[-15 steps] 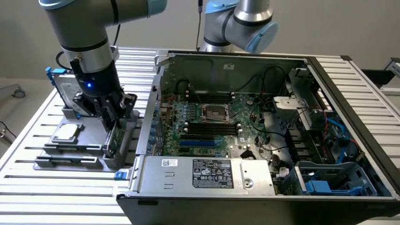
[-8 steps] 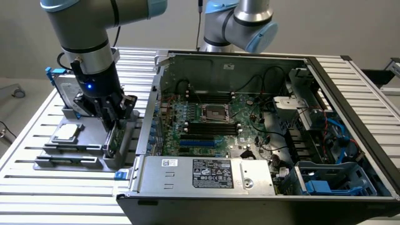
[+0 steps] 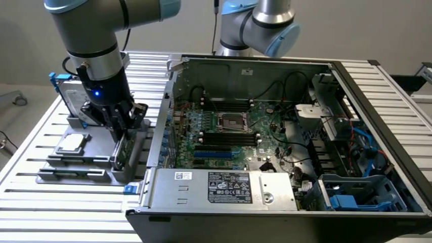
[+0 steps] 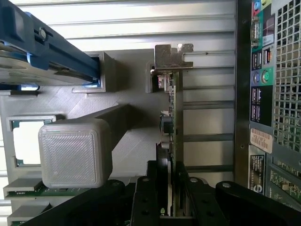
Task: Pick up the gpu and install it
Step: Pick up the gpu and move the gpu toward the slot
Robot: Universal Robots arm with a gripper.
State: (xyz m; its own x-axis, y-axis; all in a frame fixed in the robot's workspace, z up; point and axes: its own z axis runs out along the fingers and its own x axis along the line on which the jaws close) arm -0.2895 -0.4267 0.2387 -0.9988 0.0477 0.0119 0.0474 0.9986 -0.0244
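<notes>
The gpu (image 3: 121, 150) stands on edge in a grey holder (image 3: 74, 174) on the table, at the exterior view's left of the open computer case (image 3: 290, 63). My gripper (image 3: 123, 134) has come straight down over it. In the wrist view the gpu (image 4: 175, 117) shows edge-on: green board, black shroud and the silver end bracket (image 4: 171, 55) at the far end. My gripper (image 4: 170, 205) straddles the near end, and its black fingers (image 4: 146, 197) lie against both faces of the card. The card rests in the holder.
The motherboard (image 3: 229, 134) lies inside the case, with blue slots (image 3: 212, 152) near its front. A hard drive in a blue frame (image 3: 68, 96) and a square silver chip (image 3: 73, 143) share the holder. A second arm (image 3: 260, 25) stands behind the case.
</notes>
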